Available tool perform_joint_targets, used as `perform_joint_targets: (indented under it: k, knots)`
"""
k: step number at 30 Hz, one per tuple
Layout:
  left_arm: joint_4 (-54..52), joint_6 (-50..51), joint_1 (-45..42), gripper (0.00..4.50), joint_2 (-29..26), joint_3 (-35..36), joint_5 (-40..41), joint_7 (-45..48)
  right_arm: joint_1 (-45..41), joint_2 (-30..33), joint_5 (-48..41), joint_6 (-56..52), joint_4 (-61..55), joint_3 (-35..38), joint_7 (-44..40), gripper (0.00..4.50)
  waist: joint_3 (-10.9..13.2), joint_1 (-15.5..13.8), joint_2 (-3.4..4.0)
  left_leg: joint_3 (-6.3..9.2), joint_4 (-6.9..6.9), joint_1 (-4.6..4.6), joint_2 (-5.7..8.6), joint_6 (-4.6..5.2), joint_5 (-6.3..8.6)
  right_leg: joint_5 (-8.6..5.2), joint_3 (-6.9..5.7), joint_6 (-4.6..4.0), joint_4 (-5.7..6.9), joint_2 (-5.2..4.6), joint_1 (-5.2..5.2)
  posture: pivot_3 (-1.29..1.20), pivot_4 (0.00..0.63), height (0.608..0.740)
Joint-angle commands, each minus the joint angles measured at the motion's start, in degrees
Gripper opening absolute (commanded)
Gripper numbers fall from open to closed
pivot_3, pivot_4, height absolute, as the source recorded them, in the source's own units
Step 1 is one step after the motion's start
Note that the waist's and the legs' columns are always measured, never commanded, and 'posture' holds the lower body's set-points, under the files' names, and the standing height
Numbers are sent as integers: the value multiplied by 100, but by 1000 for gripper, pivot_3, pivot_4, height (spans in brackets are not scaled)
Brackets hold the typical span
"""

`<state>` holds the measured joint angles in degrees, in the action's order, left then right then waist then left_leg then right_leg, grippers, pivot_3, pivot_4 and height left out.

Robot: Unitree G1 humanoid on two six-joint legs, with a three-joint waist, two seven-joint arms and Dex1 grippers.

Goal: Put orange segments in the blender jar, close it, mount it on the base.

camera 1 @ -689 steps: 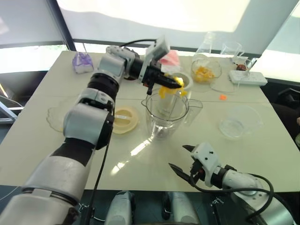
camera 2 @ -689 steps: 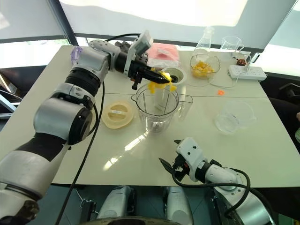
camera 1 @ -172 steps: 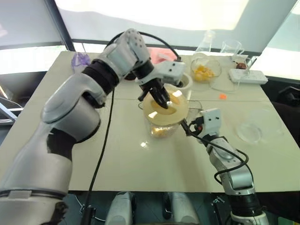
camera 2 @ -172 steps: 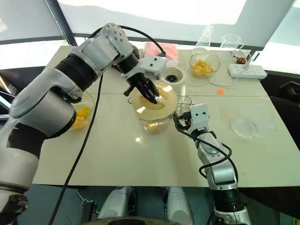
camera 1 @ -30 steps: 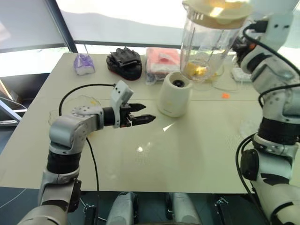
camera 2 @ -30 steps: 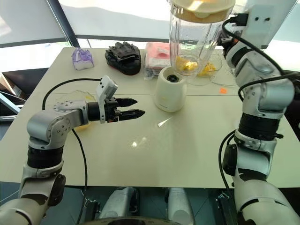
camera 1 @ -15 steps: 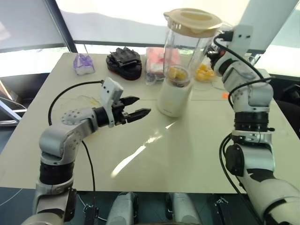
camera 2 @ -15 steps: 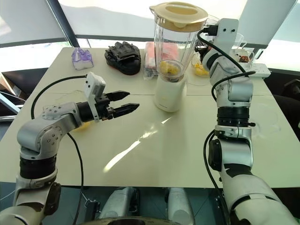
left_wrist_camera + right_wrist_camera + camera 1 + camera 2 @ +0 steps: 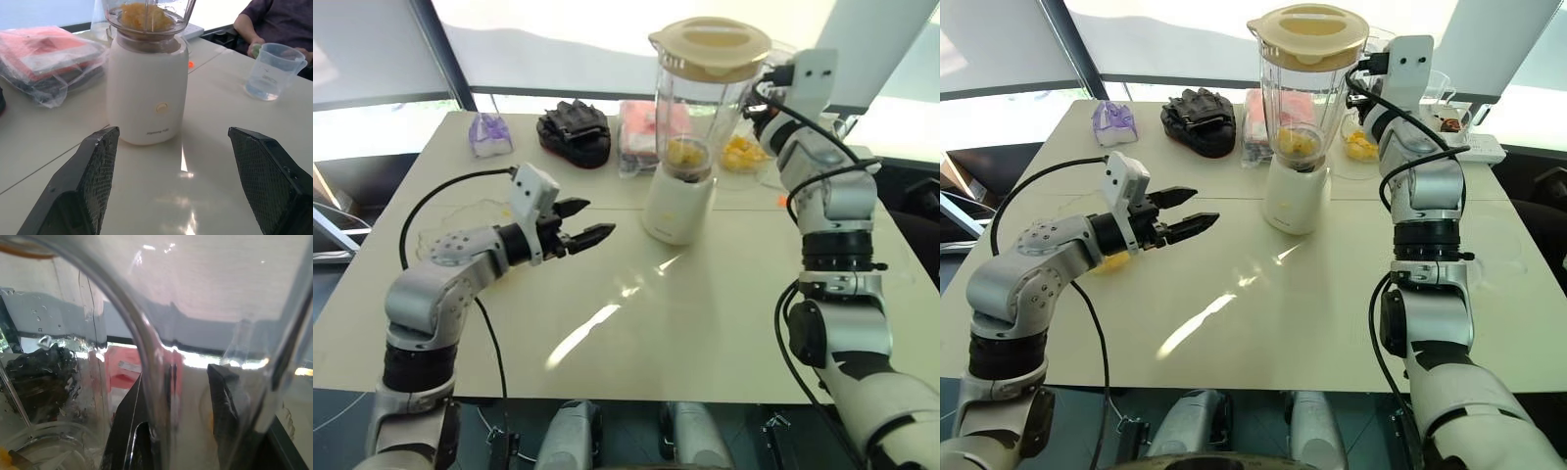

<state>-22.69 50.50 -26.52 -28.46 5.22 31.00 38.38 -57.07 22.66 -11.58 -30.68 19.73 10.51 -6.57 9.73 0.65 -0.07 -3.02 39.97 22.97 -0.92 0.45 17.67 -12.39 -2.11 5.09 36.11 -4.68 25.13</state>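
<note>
On the worktop (image 9: 705, 313), the jar (image 9: 705, 108) sits lidded on the base (image 9: 677, 208), orange segments (image 9: 686, 154) at its bottom. My right gripper (image 9: 178, 391) clasps the jar's handle (image 9: 142, 352); I should twist gently until it locks, then release. My left gripper (image 9: 597, 217) hangs wide open near the base.

Pale tabletop (image 9: 705, 313): white blender base (image 9: 677, 208), under its jar (image 9: 705, 108), stands just ahead of the left pincer (image 9: 599, 218), whose tips are spread and do not touch it. Beyond the pincer, along the far edge: purple pouch (image 9: 489, 132), black gloves (image 9: 574, 129), wrapped pink packet (image 9: 641, 122). Past the base: glass bowl of orange segments (image 9: 742, 155) and power strip (image 9: 1474, 147). Clear measuring cup (image 9: 274, 71) stands ahead of the pincer, well apart; small orange scrap (image 9: 190, 63) near the base.
</note>
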Motion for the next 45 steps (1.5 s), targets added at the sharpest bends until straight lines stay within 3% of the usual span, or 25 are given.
perform_joint_targets:
  k: [1,13,31,45]
  knots:
    - [-63,-140,-61,3697,-35,8,70,-36,115,200,116,-59,-174,180,159,1000,0,-8,0,0,0,0,0,0,0,0,0,0,-1,-1,0,0,150,740]
    - [135,-203,-269,3697,-113,79,135,-51,607,284,-31,-551,-722,462,301,1000,2,-46,3,11,-1,1,2,0,0,-1,-3,1,-8,0,-8,0,150,740]
    - [348,-308,-388,3697,-37,-26,66,-199,700,-20,-253,-1580,-952,151,-110,1000,1,-79,2,11,-3,-1,2,1,1,-1,-3,0,-11,3,-9,0,150,740]
    - [392,-407,-393,3697,5,-105,63,-319,679,-15,-151,-1508,-858,66,-121,1000,1,0,1,11,-15,-13,1,1,1,-2,-2,1,-14,4,-16,0,150,740]
